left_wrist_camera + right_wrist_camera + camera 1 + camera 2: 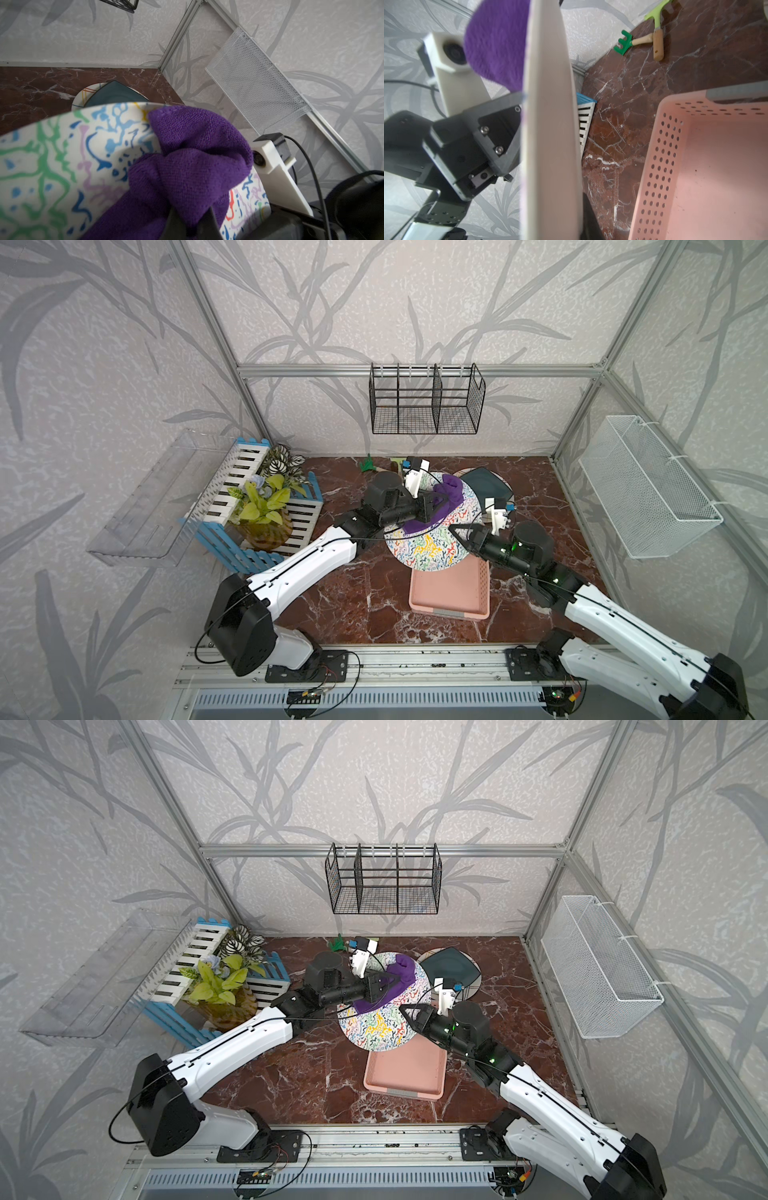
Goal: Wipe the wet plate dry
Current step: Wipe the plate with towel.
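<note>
Mid-wipe, by my read. The round white ceramic plate with multicolour squiggles is off the table, tilted, hanging over the far end of the pink perforated plastic basket, centre-right of the red-brown marble tabletop. The right gripper has its jaws clamped on the plate's right rim; the right wrist view shows the plate edge-on. The left gripper has its jaws pinched tight on a bunched purple microfibre cloth, which lies against the far half of the plate's patterned face. The near half of the face is uncovered in both top views. Can't tell wet from dry anywhere: no droplets or sheen resolve, even in the left wrist view. Likely left: near half, rim, possibly the plain off-white underside. Materials: the plate is glossy, rigid and shallow with a raised rim, so slippery at the clamp. The cloth is looped, nubby, soft and folds into thick lumps. The basket is thin moulded plastic with rows of round holes. A dark teal squarish plate sits stacked on a round one at far right, untouched.
</note>
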You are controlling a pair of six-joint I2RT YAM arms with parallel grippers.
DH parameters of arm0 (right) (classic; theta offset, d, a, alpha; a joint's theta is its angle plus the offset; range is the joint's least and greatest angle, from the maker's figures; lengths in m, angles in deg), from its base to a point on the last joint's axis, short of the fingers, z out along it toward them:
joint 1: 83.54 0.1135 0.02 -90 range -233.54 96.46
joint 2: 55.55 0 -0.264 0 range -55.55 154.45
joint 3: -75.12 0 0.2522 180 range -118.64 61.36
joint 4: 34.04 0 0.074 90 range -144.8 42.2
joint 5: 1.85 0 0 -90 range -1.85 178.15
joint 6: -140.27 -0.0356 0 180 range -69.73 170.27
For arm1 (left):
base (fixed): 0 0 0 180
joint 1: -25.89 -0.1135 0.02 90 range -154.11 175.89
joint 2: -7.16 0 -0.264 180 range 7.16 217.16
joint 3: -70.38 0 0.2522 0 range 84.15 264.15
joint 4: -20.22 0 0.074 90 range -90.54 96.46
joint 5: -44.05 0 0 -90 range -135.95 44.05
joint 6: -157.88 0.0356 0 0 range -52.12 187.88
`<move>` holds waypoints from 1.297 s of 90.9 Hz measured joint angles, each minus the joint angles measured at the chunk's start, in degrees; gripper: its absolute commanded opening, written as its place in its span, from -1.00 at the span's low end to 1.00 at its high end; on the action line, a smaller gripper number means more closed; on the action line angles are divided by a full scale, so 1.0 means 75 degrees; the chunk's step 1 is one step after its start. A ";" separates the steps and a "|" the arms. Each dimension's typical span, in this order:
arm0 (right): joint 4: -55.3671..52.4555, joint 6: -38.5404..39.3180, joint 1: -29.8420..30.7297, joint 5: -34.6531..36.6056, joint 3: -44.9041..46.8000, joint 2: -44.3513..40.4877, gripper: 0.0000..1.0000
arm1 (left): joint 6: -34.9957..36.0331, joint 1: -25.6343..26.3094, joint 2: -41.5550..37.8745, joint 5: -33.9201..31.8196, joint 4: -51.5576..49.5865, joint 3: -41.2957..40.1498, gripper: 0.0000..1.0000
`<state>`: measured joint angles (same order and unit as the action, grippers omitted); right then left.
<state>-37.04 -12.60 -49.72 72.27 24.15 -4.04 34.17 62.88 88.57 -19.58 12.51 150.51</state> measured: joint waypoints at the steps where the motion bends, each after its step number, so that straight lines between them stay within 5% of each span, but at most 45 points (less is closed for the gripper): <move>1: 0.0041 -0.0023 -0.0108 -0.0020 -0.0023 -0.0017 -1.00 | -0.0140 -0.0073 -0.0020 0.0047 0.0070 -0.0003 -1.00; 16: 0.0813 -0.0376 -0.1580 -0.0309 -0.0195 -0.0530 -1.00 | -0.1993 -0.1530 -0.0335 0.0915 0.1804 -0.0510 -1.00; 27: 0.1667 -0.0720 -0.1687 -0.0621 -0.0306 -0.0673 -1.00 | -0.3707 -0.2276 -0.0303 0.1457 0.3418 -0.0583 -1.00; 50: 0.3666 -0.1262 -0.1166 -0.0956 -0.0574 -0.0122 -1.00 | -0.7079 -0.2197 0.0189 0.2098 0.6595 -0.0577 -1.00; 71: 0.5082 -0.1571 -0.0606 -0.0924 -0.0755 0.1096 -1.00 | -0.9582 -0.1958 0.0603 0.1617 0.9107 -0.0562 -1.00; 94: 0.6458 -0.2060 -0.0697 -0.1040 -0.2454 0.2649 -1.00 | -1.0284 -0.0635 0.0705 0.0921 0.9777 -0.0562 -1.00; 118: 0.6385 -0.2031 -0.0714 -0.0600 -0.1617 0.2028 -1.00 | -1.0459 -0.1676 0.0868 0.0906 0.9556 0.0347 -1.00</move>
<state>10.85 -27.83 -55.07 67.77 12.02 11.17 -44.28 50.31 95.08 -12.78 84.18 153.11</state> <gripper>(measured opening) 0.120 0.066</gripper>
